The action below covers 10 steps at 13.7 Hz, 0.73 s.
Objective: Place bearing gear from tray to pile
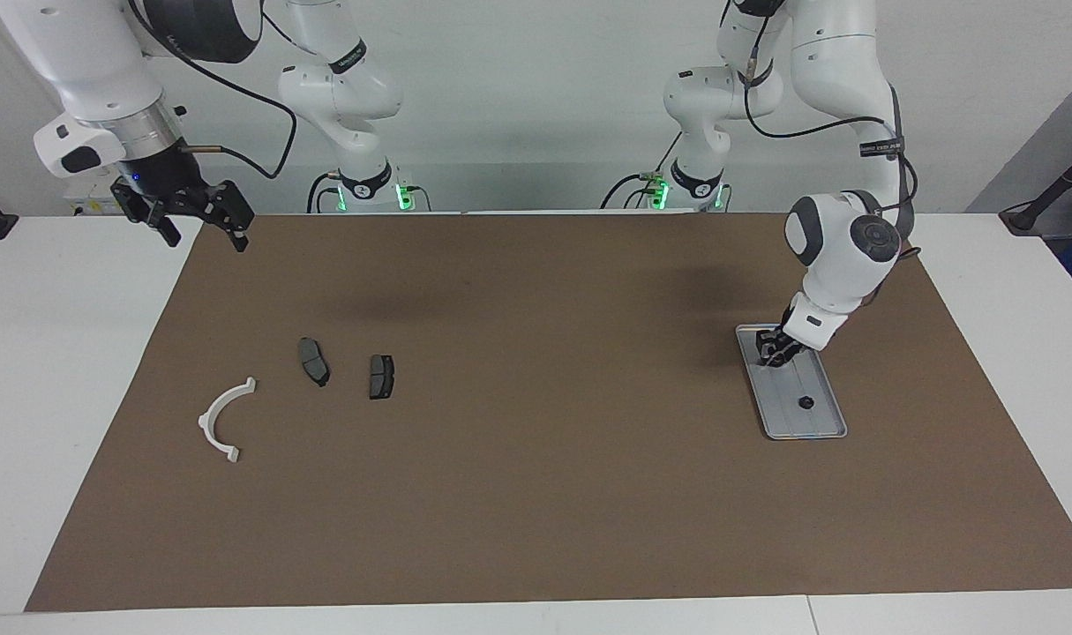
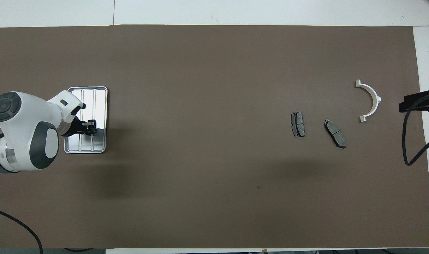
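The silver-grey ridged tray (image 1: 820, 422) lies toward the left arm's end of the table. A small dark bearing gear (image 1: 804, 402) lies in it, in the half farther from the robots. My left gripper (image 1: 773, 349) is low over the tray's end nearer the robots, apart from the gear. In the overhead view the left gripper (image 2: 90, 127) is over the tray (image 2: 94, 99) and the arm hides part of the gear. The pile is a white semicircular bracket (image 1: 221, 420) and two dark brake pads (image 1: 314, 361) (image 1: 381, 377), toward the right arm's end. My right gripper (image 1: 204, 233) waits open, raised at the mat's edge.
A brown mat (image 1: 536, 494) covers most of the white table. In the overhead view the bracket (image 2: 371, 100) and pads (image 2: 298, 124) (image 2: 335, 133) lie near the right gripper's tip (image 2: 417, 102). A black cable (image 2: 410, 148) hangs at that edge.
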Each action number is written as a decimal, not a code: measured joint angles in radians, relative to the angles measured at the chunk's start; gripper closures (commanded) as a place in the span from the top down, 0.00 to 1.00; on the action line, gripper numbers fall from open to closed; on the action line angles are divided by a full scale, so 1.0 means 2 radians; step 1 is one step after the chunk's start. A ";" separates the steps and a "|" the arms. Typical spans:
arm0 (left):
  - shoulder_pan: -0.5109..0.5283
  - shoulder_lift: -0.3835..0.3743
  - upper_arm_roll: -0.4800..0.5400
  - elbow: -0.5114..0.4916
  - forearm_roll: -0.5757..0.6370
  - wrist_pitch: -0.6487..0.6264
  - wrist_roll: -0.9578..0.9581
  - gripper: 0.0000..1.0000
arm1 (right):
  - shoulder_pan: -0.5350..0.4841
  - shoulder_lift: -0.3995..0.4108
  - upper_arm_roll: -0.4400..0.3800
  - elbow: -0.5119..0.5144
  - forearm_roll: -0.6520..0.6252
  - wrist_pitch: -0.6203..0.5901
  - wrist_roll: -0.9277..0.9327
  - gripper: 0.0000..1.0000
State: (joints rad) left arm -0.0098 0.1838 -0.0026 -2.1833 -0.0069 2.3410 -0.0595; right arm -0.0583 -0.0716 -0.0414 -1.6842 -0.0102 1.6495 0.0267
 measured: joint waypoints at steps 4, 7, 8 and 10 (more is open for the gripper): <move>0.000 -0.001 0.000 -0.004 0.000 0.007 0.000 0.04 | 0.000 0.000 0.000 0.000 0.000 0.000 0.000 1.00; 0.000 -0.001 0.000 -0.005 0.000 0.009 0.000 0.00 | 0.000 0.000 0.000 0.000 0.000 0.001 0.000 1.00; 0.000 -0.001 0.000 -0.005 0.000 0.010 0.000 0.00 | 0.000 0.000 0.000 0.000 0.000 0.006 0.000 1.00; 0.000 -0.001 -0.001 0.003 0.000 0.007 -0.002 0.00 | 0.000 0.000 0.000 -0.001 0.000 0.011 0.000 1.00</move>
State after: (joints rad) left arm -0.0101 0.1818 -0.0055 -2.1779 -0.0069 2.3553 -0.0637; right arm -0.0583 -0.0715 -0.0414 -1.6868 -0.0100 1.6720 0.0267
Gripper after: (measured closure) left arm 0.652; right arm 0.000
